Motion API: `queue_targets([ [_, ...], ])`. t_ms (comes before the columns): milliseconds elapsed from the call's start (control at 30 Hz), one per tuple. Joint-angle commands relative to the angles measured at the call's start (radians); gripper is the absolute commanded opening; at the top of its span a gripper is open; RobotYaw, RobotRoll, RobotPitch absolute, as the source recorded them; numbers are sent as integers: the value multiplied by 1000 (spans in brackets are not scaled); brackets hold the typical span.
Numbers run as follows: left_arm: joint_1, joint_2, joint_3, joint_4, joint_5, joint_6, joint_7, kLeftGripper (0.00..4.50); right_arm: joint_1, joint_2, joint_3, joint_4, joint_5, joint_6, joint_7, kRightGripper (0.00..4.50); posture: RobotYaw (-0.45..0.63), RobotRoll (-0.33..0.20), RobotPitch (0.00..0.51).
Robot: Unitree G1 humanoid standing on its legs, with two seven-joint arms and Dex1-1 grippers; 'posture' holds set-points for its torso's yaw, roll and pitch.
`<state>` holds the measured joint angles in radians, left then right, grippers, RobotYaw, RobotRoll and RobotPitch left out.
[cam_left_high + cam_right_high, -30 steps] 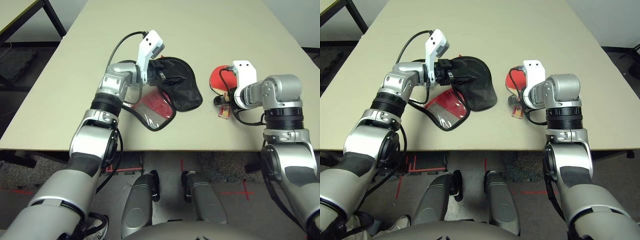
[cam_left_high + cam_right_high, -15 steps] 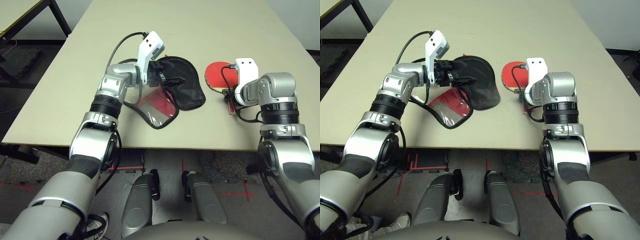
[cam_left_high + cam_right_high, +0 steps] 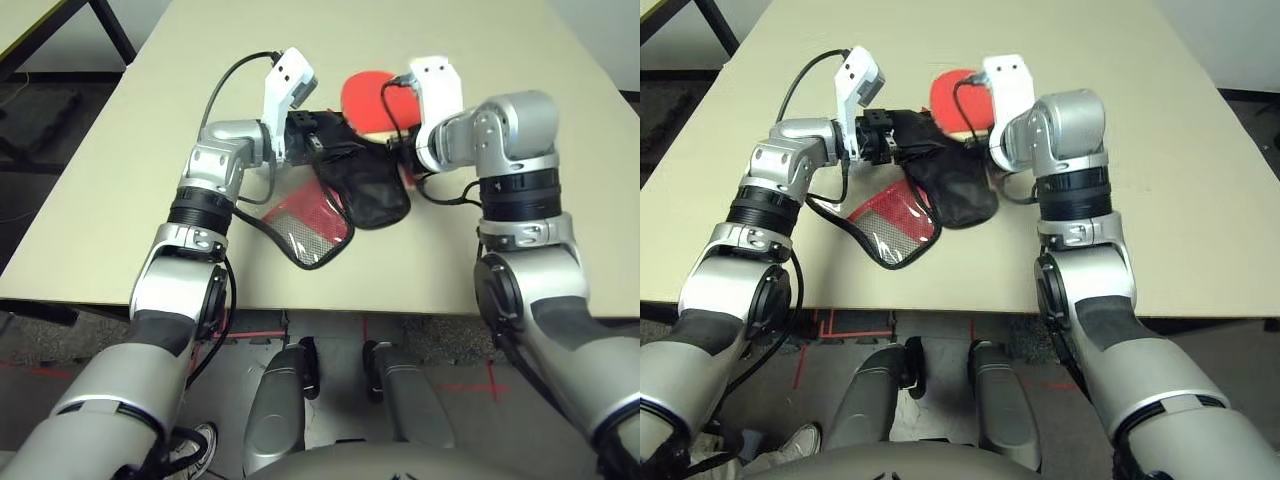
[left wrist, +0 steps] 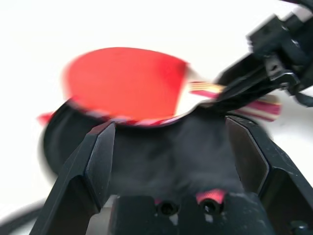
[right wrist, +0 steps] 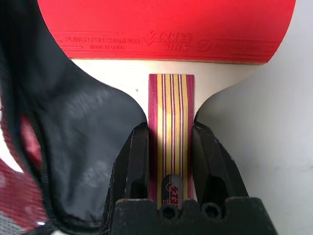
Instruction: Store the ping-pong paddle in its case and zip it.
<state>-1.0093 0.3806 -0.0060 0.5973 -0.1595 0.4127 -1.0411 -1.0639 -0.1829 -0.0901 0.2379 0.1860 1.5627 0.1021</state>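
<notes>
Nearest, at the table's (image 3: 480, 250) near edge: the case's (image 3: 365, 190) red-and-clear flap, lying open and flat, spilled toward the robot. Just beyond, the black half of the case, bunched and lifted at its far-left rim, apparently so the mouth gapes toward the paddle (image 3: 365, 100). Left gripper (image 4: 171, 147) at that rim, fingers (image 4: 95, 161) spread as wide as can be, black fabric filling the gap between them (whether fabric is truly caught or merely draped there, cannot tell). Likely purpose: propping the pouch open for loading.

Right gripper (image 5: 168, 161) just right of the case, fingers pinching the paddle's handle from both sides, handle running straight back between them. Good hold for steering the blade into the mouth face-first.

Farthest, the paddle itself: held above the case's far edge, round head pointing away and left. Red rubber face with embossed lettering along its lower band, pale wood throat, handle striped red, black and yellow. Not yet inside; zipper undone.
</notes>
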Motion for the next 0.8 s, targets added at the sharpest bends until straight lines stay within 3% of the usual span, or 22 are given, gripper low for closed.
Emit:
queue_targets([
  [33,46,25,6,-84,-27,53,11,4500,28,16,0,-64,6,24,4,1066,-7,0,268],
  [333,125,55,-1,-200,-51,126,44,4500,51,71,17,-97,-8,52,-19,1066,-9,0,333],
  [533,138,35,-9,-224,-64,132,65,4500,4,120,9,-71,-28,52,-42,1066,-11,0,331],
  [800,143,30,-10,-219,-68,124,79,4500,-5,99,23,-75,-25,52,-29,1066,-23,0,323],
])
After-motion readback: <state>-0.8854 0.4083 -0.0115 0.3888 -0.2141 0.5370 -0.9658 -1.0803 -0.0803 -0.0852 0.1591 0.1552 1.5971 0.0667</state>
